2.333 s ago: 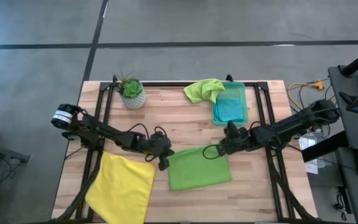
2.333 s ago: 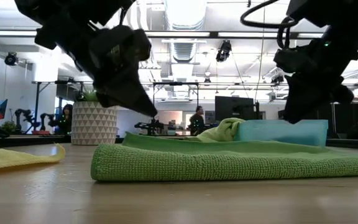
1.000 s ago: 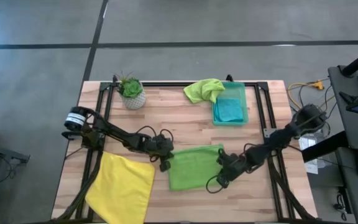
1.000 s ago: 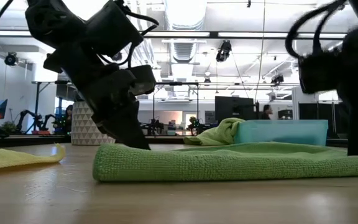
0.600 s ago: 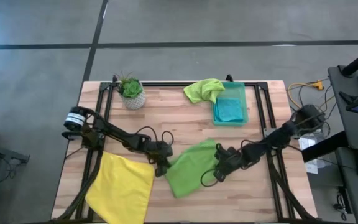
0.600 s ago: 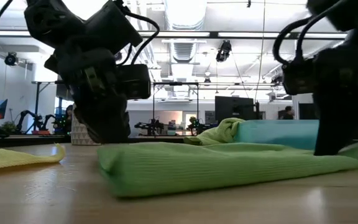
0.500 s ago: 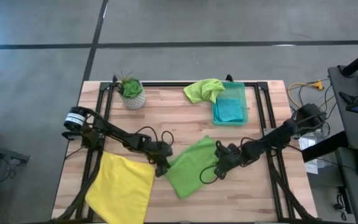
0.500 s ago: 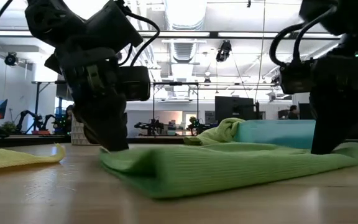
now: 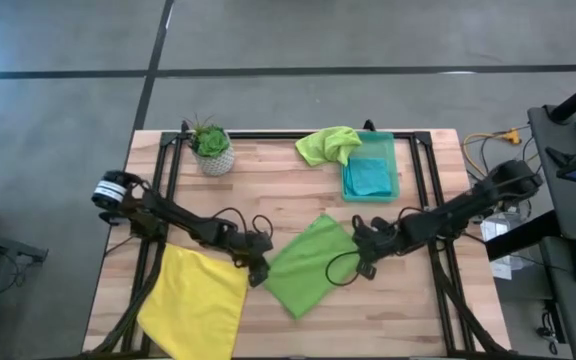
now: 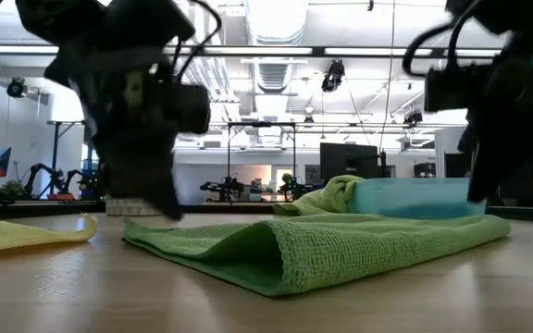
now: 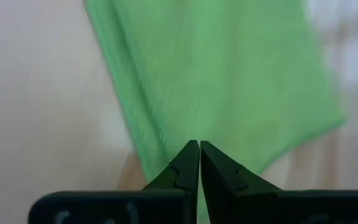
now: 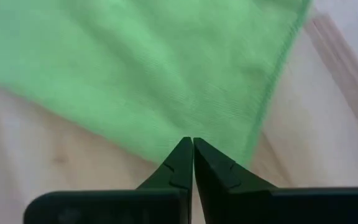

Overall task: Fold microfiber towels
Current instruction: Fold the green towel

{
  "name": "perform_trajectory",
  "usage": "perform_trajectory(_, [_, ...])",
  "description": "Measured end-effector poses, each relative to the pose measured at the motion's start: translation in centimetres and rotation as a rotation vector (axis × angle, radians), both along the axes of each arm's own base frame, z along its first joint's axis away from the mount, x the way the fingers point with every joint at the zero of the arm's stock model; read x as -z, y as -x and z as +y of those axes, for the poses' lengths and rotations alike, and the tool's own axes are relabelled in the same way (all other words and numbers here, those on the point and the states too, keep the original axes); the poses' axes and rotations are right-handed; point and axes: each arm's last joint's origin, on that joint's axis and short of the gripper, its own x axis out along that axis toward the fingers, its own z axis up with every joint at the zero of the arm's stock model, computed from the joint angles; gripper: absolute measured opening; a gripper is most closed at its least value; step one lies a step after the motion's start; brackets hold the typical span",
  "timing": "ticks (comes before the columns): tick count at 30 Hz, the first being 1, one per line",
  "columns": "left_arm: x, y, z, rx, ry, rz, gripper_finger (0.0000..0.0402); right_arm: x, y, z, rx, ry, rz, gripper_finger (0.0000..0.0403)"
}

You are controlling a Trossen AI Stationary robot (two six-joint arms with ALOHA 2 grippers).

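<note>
Sitting mid-desk, the lime green towel (image 9: 308,265) lies folded and skewed. Left gripper (image 9: 259,273) and right gripper (image 9: 362,252) flank it, both jaws shut, holding nothing.

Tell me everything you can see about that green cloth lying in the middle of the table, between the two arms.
The lime green microfiber towel is a soft, finely ribbed cloth, folded over on itself into a doubled rectangle. It lies flat on the wooden table, turned at a slant, one corner pointing toward the table's front edge. The low view shows its looped fold facing the camera. The left gripper, shut, sits at its left edge; the right gripper, shut, at its right edge. Neither pinches the fabric.
</note>
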Motion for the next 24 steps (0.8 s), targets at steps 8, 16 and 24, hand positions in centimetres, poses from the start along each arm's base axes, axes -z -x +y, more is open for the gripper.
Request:
perform_trajectory(8, [-1.5, -1.0, 0.5, -0.024, -0.029, -0.088, 0.0, -2.3, -0.6, 1.9, 0.044, -0.132, -0.251, 0.0009])
perform_trajectory(16, [-0.8, -5.6, 4.0, 0.064, -0.098, -0.145, 0.0, -3.0, -0.6, 6.5, 0.222, -0.185, -0.479, 0.0009])
perform_trajectory(24, [-0.5, -10.9, 8.4, 0.19, -0.131, -0.245, 0.0, -4.1, -2.0, 10.7, 0.311, -0.242, -0.544, 0.0009])
